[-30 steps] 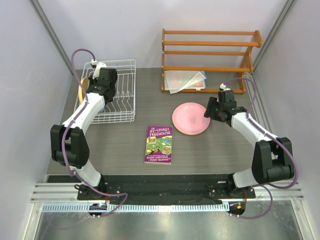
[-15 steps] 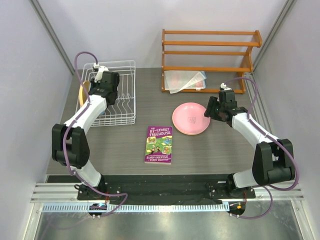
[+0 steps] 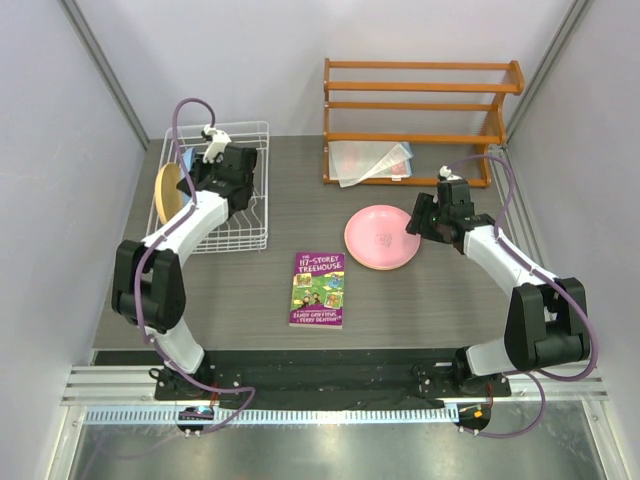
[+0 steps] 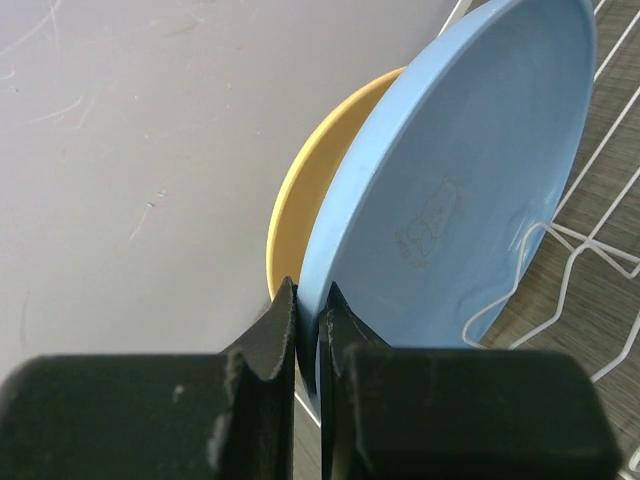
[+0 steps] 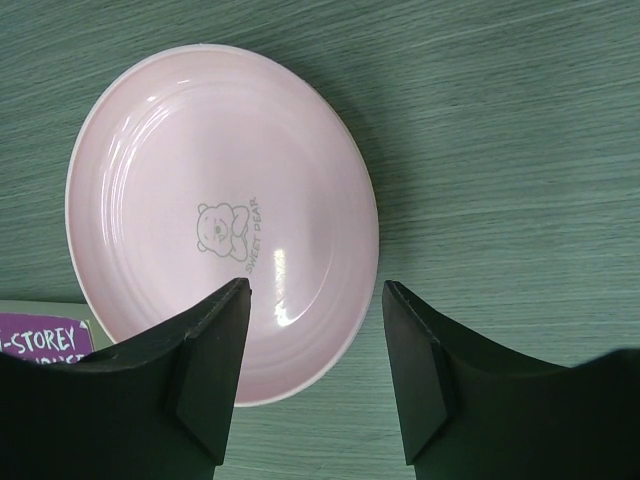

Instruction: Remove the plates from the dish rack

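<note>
Left gripper (image 4: 308,300): closed onto the upper rim of the light blue plate (image 4: 460,180), which is pinched between the two fingers.
Light blue plate: held on edge over the wires of the dish rack (image 3: 245,225); whether it touches the wires cannot be told.
Yellow plate (image 4: 310,190): seen on edge just behind the blue one, at the rack's left side.
Right gripper (image 5: 317,290): jaws held apart with nothing between them, poised over the rim of the pink plate (image 5: 200,180).
Pink plate: laid flat and face up on the table (image 3: 260,290), near the book (image 3: 318,288), well apart from the rack.
Orange shelf (image 3: 420,105): set at the table's far edge.
</note>
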